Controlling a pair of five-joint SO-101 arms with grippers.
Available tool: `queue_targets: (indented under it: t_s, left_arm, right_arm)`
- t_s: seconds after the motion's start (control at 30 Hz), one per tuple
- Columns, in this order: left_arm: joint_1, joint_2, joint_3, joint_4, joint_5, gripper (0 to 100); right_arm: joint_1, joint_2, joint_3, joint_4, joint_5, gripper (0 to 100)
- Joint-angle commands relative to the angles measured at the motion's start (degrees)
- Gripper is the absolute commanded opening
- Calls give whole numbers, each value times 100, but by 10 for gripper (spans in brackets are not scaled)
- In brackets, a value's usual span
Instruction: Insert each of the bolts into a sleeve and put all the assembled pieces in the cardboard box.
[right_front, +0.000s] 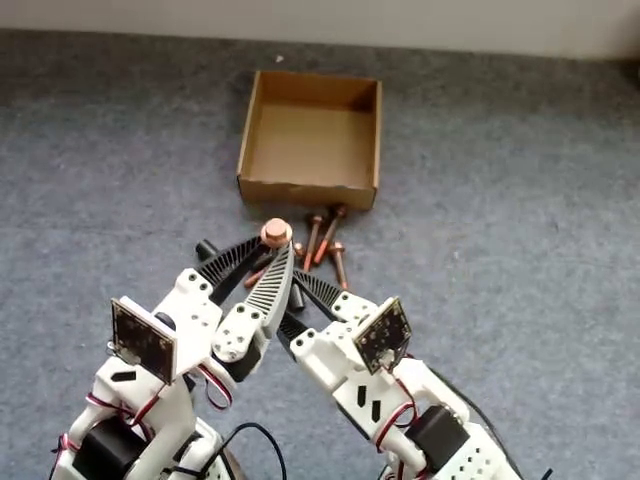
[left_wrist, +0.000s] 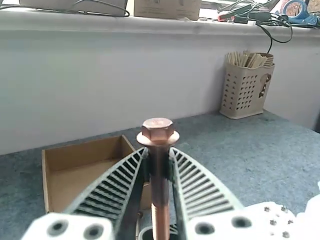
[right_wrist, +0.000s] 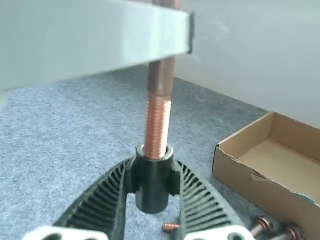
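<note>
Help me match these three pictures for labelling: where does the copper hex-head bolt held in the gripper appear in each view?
High view: the copper hex-head bolt stands head up, just in front of the brown cardboard box.
Left wrist view: centre, clamped in the left gripper, box behind.
Right wrist view: threaded end entering the black sleeve in the right gripper.
Shared landmark: the box.

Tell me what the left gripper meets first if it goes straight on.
Likely the white wall, straight ahead of the left gripper and its bolt; the cardboard box is low, so it should pass over that.
</note>
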Motion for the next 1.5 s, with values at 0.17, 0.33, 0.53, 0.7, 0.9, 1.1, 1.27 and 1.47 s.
queue_targets:
  t_s: [0.17, 0.33, 0.53, 0.7, 0.9, 1.1, 1.27, 1.47]
  left_arm:
    - [-251, -48, 57, -18, -97, 5]
    - [-312, -48, 215, -18, -88, 5]
    - [-312, -48, 233, -9, -97, 5]
    - [-303, -48, 444, -18, -158, 5]
    - [180, -48, 585, 0, -993, 13]
    - [198, -48, 593, 255, -905, 125]
    - [145, -48, -180, 1152, -905, 151]
    - [-936, -48, -611, 1547, -905, 157]
  right_arm:
    - [66, -92, -127, -154, 53, 5]
    - [92, -92, -127, -154, 70, 5]
    - [119, -92, -127, -163, 62, 5]
    - [505, -92, -127, -171, 44, 5]
    - [804, -92, -84, -505, 44, 5]
    - [1244, -92, -84, -532, -826, 5]
    - [1437, -92, -84, -514, -949, 5]
    - [1437, -84, -40, -374, -949, 5]
